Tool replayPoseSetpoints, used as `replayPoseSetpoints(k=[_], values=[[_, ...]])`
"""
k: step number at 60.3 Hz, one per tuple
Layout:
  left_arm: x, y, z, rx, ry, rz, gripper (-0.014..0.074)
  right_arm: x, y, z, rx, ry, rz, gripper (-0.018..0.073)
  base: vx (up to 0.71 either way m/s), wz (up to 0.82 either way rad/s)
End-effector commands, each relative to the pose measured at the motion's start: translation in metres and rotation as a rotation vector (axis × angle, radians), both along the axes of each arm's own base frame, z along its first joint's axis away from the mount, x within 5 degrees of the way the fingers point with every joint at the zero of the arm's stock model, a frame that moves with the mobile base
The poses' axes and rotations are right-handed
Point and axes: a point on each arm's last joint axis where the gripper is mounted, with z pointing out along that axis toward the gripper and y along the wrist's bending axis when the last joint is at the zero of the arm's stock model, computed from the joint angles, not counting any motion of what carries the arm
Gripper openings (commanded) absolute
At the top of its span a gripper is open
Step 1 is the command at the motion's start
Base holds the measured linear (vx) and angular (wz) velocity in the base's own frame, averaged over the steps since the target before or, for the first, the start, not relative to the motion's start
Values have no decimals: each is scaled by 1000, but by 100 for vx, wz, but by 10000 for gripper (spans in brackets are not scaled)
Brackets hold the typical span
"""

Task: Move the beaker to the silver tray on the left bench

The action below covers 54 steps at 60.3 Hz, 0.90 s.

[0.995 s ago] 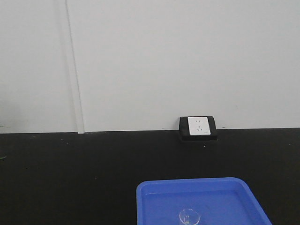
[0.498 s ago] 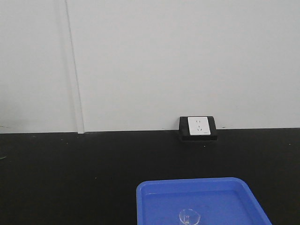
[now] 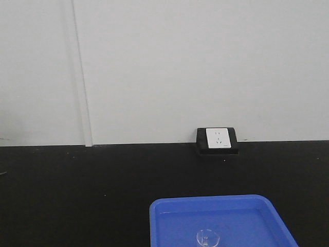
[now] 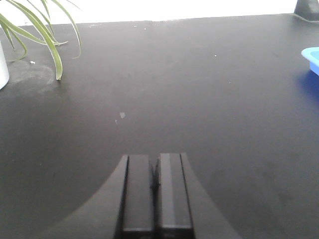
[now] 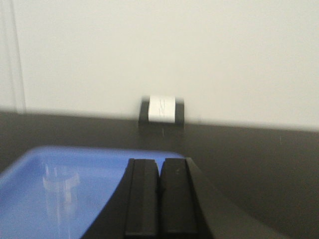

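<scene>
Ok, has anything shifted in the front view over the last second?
Nothing visibly changed. The beaker stands in the blue tray just as before, and the socket behind it is where it was.

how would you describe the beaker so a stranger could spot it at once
On the black bench below the white wall sits a blue plastic tray. Inside it stands the beaker, small, round and see-through, the only glass thing in view; the white socket behind is opaque and square.
</scene>
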Motion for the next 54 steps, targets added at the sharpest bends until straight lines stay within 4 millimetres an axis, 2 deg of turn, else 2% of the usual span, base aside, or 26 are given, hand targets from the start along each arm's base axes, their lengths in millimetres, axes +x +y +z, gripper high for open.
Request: replayPoseSetpoints(k=[1,14,21,26,31,54], values=[[2,0,1,-9,-65,0,1,-6,2,22,15,-231,23,-11,0,0],[2,0,1,-9,-65,0,1,1,2,58,10,-209,19,-11,0,0],[2,0,1,-9,-65,0,1,14,3,83,8,-185,20,-9,0,0],[2,0,1,-9,-65,0,1,24,5,91,6,-160,22,-8,0,0],[2,0,1,-9,-65,0,1,36,6,90,2,-108,23,-8,0,0],[2,0,1,-9,-65,0,1,76,10,63,-10,123,25,20,0,0]])
